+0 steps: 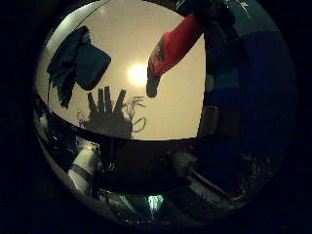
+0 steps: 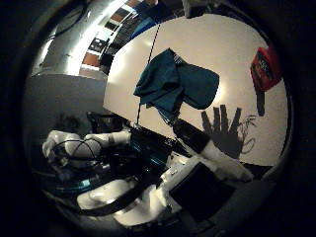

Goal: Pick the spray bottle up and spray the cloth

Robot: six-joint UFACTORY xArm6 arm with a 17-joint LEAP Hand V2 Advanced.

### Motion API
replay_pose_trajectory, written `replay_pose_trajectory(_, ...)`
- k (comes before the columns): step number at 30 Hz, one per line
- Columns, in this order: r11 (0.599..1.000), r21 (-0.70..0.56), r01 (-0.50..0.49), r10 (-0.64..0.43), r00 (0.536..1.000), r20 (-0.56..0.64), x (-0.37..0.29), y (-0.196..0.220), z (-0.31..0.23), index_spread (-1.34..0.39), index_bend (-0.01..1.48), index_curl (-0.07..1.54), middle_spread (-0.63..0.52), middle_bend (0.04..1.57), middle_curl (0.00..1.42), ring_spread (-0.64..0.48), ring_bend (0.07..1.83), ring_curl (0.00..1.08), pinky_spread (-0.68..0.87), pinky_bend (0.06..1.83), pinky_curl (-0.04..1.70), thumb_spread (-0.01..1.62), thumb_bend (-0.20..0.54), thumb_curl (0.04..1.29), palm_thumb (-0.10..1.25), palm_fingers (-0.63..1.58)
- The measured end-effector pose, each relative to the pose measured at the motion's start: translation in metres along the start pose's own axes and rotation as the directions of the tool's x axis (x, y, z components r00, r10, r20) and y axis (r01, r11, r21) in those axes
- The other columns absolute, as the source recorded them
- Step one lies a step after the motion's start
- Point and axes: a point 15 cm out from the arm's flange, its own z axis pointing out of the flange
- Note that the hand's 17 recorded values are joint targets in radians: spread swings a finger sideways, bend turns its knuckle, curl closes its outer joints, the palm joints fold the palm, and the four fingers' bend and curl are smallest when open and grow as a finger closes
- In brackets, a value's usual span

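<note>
Pale, smooth worktop takes up most of both palm views, lit by one bright glare spot near its middle and crossed by a thin dark seam line. Hand is above it, well clear of the surface: it throws a sharp shadow on the worktop with the fingers straight and spread apart, nothing between them, so the hand is open and holding nothing. White and black parts of the hand and arm show at the edge of the thumb side view, off the worktop's near edge. Next in size, the cloth: dark teal, crumpled and folded over itself in a loose heap, lying on the worktop across the seam line and close to one edge. Spray bottle: red-orange body with a printed label and a dark end; it looks to stand upright on the worktop, though its foot is out of sight, and it casts a short dark shadow beside the glare spot. Bottle and cloth are well apart, with bare worktop and the hand's shadow between them. Bottle is untouched by the hand. Beyond the worktop edge the room is dim in the little finger side view; lit shelves with coloured items show there in the thumb side view.
</note>
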Motion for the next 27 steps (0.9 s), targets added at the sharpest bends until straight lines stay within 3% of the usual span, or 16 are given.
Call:
replay_pose_trajectory(6,0.999,0.048,-0.005,0.006,1.0,-0.019,0.004,-0.012,-0.025,-0.39,0.18,0.33,0.02,0.19,0.31,0.18,0.38,0.22,0.39,0.49,0.23,1.06,-0.023,0.34,0.66,0.27)
replay_pose_trajectory(14,0.976,0.157,-0.152,0.15,0.988,0.026,0.025,-0.014,-0.048,-0.36,0.16,0.31,0.03,0.2,0.31,0.2,0.4,0.22,0.4,0.52,0.24,1.08,-0.027,0.32,0.58,0.27)
replay_pose_trajectory(27,0.857,0.34,-0.388,0.353,0.922,0.161,0.105,-0.002,-0.091,-0.32,0.16,0.28,0.04,0.22,0.34,0.2,0.44,0.22,0.42,0.59,0.24,1.08,-0.025,0.32,0.53,0.25)
